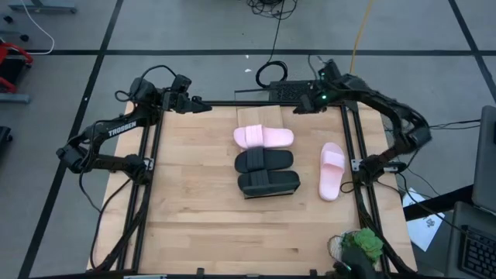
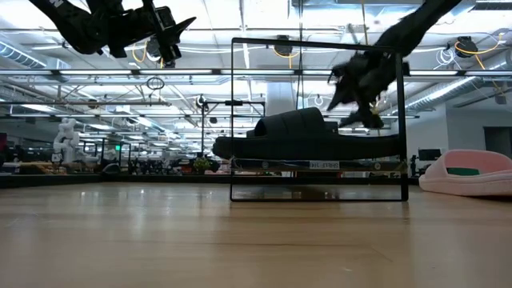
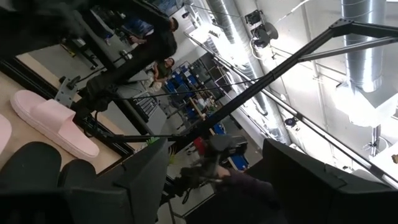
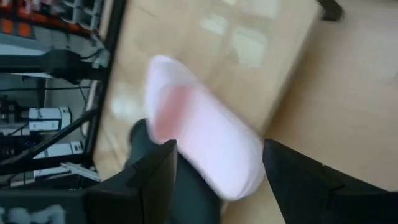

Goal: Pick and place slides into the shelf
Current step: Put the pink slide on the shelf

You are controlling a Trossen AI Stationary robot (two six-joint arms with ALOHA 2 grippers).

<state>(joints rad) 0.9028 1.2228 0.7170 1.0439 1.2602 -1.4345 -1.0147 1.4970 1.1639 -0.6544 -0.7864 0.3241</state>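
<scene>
A pale pink slide [image 1: 263, 137] lies at the table's far middle. A black slide [image 1: 264, 160] lies just nearer, up on the shelf. The second black slide [image 1: 268, 180] rests sole down on the shelf [image 1: 270, 192], seen side-on in the low view as the black slide [image 2: 308, 138] inside the shelf's thin dark frame [image 2: 233, 120]. The other pink slide [image 1: 332, 171] lies near the table's right edge. My right gripper [image 1: 299, 106] hovers open, near the far pink slide [image 4: 199, 140]. My left gripper [image 1: 203, 105] waits open and raised at the far left.
Dark frame rails [image 1: 353, 147] run along the table's left and right sides. A green object [image 1: 363, 246] sits at the near right corner. Bare tabletop [image 1: 194, 201] lies left of and nearer than the slides.
</scene>
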